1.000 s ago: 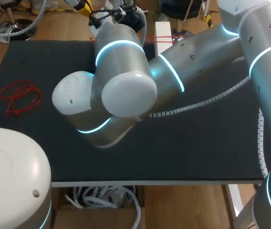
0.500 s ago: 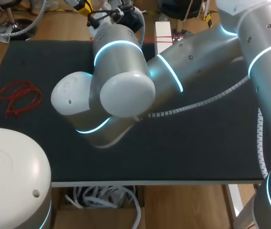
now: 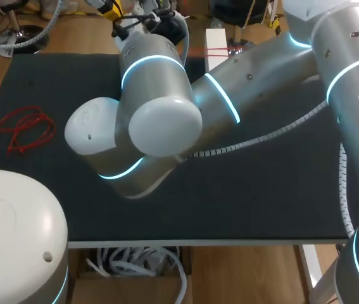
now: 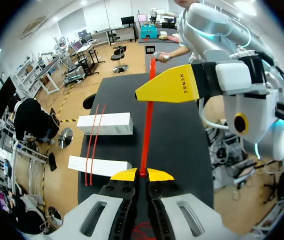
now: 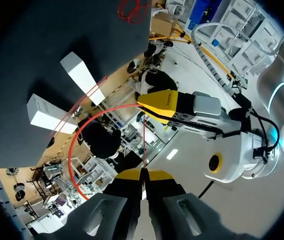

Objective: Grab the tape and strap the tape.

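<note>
Both arms have hold of the same length of red tape (image 4: pixel 146 132). That looks to be the point of the pose: with the piece pinched in each, it can be drawn taut and bent round into a strap. The left tool (image 4: pixel 142 175) is clenched on the tape, yellow tips pressed together. The red strip comes out from between them and runs straight ahead, above the dark worktop (image 3: pixel 261 190), to where the other arm's yellow finger crosses it. The right tool (image 5: pixel 143 175) is likewise clamped on the tape. From its wrist the tape shows as a thin red line leading ahead to the left arm's yellow finger, and a red loop bows out beside it, which I take for the same piece. So the tape hangs in the air between the two tools, touching both. The right arm (image 3: pixel 230 95) reaches far across the middle of the worktop, I'd guess so the tools face each other closely enough to work that loop. Off to one side of the tape lie two white boxes (image 4: pixel 105 123) with a pair of red strands (image 4: pixel 91 145) over them. A tangle of spare red tape (image 3: pixel 24 130) sits well apart near the worktop's left side.
</note>
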